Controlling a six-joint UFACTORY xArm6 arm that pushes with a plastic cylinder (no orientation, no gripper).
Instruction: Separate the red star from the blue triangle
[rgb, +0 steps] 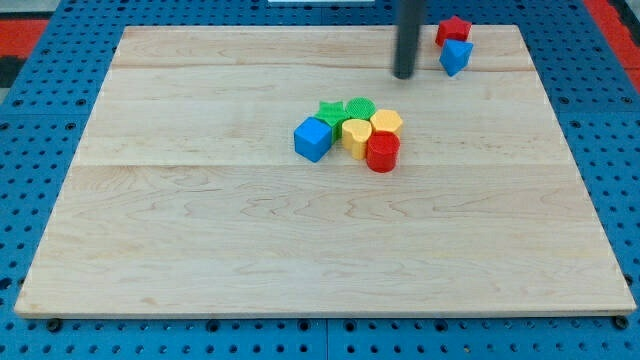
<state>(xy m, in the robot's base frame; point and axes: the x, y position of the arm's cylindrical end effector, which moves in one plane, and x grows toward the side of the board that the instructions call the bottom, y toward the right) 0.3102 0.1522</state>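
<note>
Red star (453, 29) at the table's (200, 240) top edge near the top-right corner, touching the blue triangle (456, 56) just below it. My tip (404, 74) down on the table just left of the blue triangle, a small gap between them. No jaws on this end effector, only a plain dark rod, so nothing spread or pinched. Near the table's centre, a tight cluster: blue cube (313, 139), green star (331, 111), green round block (360, 108), yellow heart (356, 138), yellow hexagon (386, 124), red cylinder (382, 152).
</note>
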